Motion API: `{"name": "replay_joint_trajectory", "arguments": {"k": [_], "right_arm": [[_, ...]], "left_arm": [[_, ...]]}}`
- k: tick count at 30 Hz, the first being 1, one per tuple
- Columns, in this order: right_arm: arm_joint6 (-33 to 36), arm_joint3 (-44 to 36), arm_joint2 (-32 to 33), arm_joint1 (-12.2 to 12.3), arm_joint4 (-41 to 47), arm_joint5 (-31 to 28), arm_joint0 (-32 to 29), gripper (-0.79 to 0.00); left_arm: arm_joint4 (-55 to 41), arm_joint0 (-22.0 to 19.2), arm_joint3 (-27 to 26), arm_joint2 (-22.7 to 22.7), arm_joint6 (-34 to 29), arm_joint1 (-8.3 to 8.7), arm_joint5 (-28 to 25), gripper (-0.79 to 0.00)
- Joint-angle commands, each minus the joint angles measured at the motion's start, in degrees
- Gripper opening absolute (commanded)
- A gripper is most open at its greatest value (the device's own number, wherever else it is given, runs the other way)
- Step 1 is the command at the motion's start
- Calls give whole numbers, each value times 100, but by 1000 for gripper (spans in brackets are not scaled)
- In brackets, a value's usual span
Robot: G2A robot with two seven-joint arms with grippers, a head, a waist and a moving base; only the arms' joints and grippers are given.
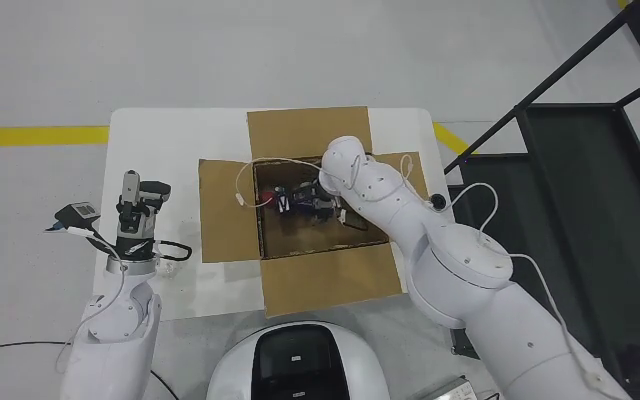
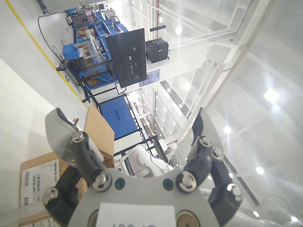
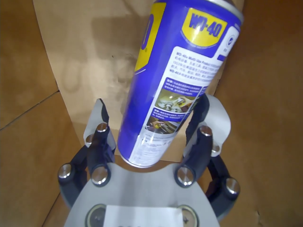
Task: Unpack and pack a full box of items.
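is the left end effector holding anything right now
No, the left end effector stands wide open with nothing in its grasp.

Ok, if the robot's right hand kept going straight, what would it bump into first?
Most likely the blue spray can, already right in front of the right hand. Behind the can comes the cardboard box wall; how far is unclear.

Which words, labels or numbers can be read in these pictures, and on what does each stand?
Blue metal spray can with red cap: large yellow brand logo, legible but not transcribed; small print below unreadable.
Brown cardboard box: white barcode label, digits blurred.
Black flat screen: white marks too small.
Blue panel: white print too small.
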Motion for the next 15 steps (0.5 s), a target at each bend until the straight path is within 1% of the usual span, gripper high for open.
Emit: {"name": "replay_joint_trajectory", "arguments": {"k": [1,2,3,4,6,7,8,11,12,15], "right_arm": [[9,34,27,-6,41,51,-10,-83],[38,29,33,-14,52,64,-19,-120],[65,23,43,-23,70,72,-25,-219],[105,28,54,-33,90,93,-33,-252],[228,35,70,-57,125,128,-48,-252],[290,48,82,-69,148,157,-53,-268],[351,59,96,-81,177,183,-61,-416],[484,96,133,-109,252,222,-82,-671],[527,114,142,-116,270,229,-87,-785],[564,145,161,-123,293,231,-97,-785]], "left_arm": [[0,0,0,0,1,0,0,0],[0,0,0,0,1,0,0,0],[0,0,0,0,1,0,0,0],[0,0,0,0,1,0,0,0],[0,0,0,0,1,0,0,0],[0,0,0,0,1,0,0,0],[0,0,0,0,1,0,0,0],[0,0,0,0,1,0,0,0],[0,0,0,0,1,0,0,0],[0,0,0,0,1,0,0,0]]}}
